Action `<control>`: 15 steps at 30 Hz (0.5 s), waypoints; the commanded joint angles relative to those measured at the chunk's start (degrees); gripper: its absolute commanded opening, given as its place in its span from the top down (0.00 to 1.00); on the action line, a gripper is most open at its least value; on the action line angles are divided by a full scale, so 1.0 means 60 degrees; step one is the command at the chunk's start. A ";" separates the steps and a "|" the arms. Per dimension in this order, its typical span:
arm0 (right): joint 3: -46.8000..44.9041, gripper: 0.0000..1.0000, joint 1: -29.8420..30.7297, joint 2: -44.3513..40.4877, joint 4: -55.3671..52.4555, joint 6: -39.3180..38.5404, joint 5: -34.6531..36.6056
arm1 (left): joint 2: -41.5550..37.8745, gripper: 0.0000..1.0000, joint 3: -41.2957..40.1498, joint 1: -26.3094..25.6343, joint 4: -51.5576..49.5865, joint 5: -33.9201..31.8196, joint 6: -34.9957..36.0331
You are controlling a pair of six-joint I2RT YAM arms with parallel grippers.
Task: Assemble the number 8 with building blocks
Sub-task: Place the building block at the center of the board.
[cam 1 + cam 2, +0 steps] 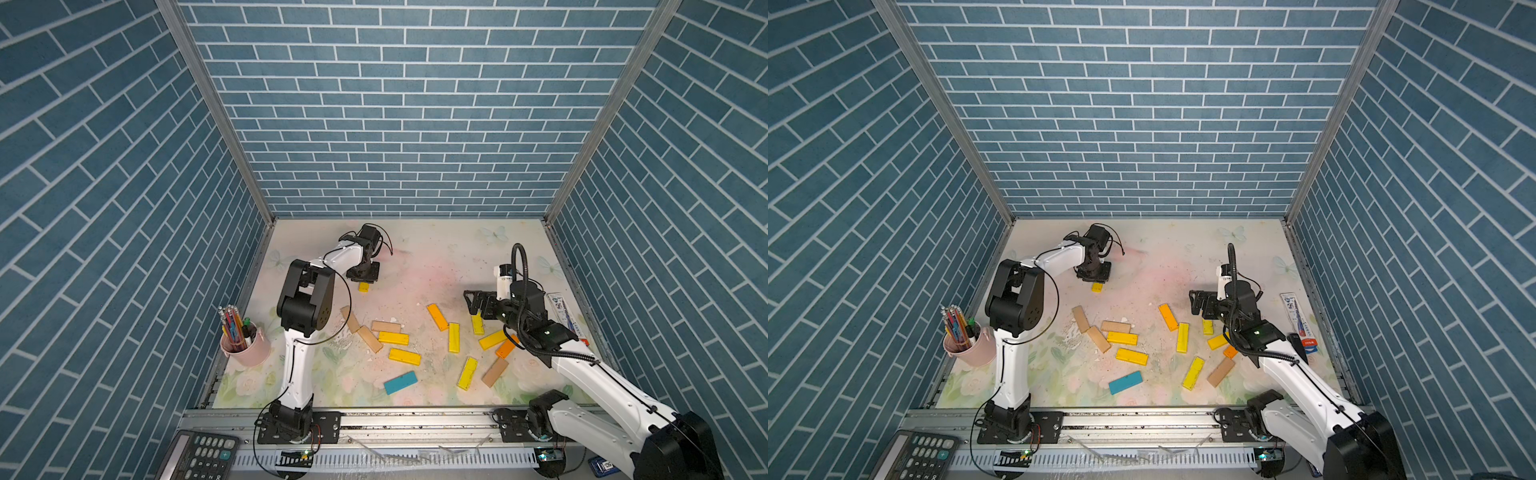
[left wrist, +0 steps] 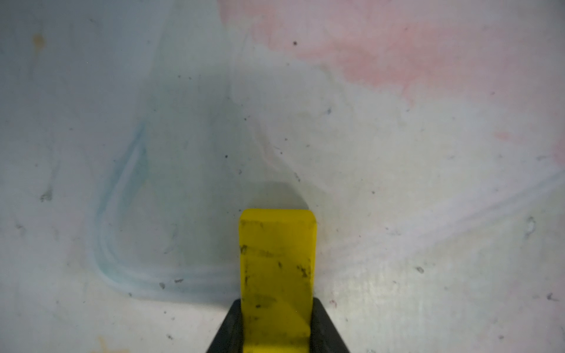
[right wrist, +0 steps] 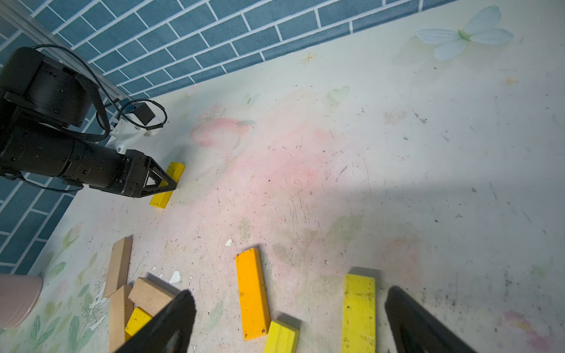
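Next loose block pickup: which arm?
Right. The right end effector hangs open over a loose yellow block; the left end effector is shut on the far yellow block, apart from the rest.

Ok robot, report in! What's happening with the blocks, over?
Left hand shut on a yellow block. Right hand open, empty. Other blocks scattered, no 8 yet. Nothing in the way.

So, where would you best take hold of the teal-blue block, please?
Across its narrow width at mid-length, coming straight down from above: the teal-blue block lies flat with nothing touching its long edges, so open jaws likely fit either side.
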 commanded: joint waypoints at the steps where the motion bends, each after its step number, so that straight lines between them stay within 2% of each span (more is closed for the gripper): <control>1: -0.0002 0.02 0.0100 0.0069 0.0174 0.0350 -0.0008 | 0.0172 0.66 0.0051 0.0064 -0.0541 -0.0243 -0.0501; 4: 0.0025 0.02 0.0120 0.0145 0.0228 0.0360 -0.0005 | 0.0131 0.64 -0.0071 0.0080 -0.0549 -0.0210 -0.0749; 10: 0.0026 0.03 0.0203 0.0223 0.0283 0.0348 0.0056 | 0.0012 0.53 -0.0204 0.0080 -0.0417 -0.0036 -0.0913; 15: 0.0015 0.03 0.0259 0.0194 0.0247 0.0291 0.0124 | -0.0743 0.42 -0.0688 0.0081 -0.0088 0.0085 -0.0943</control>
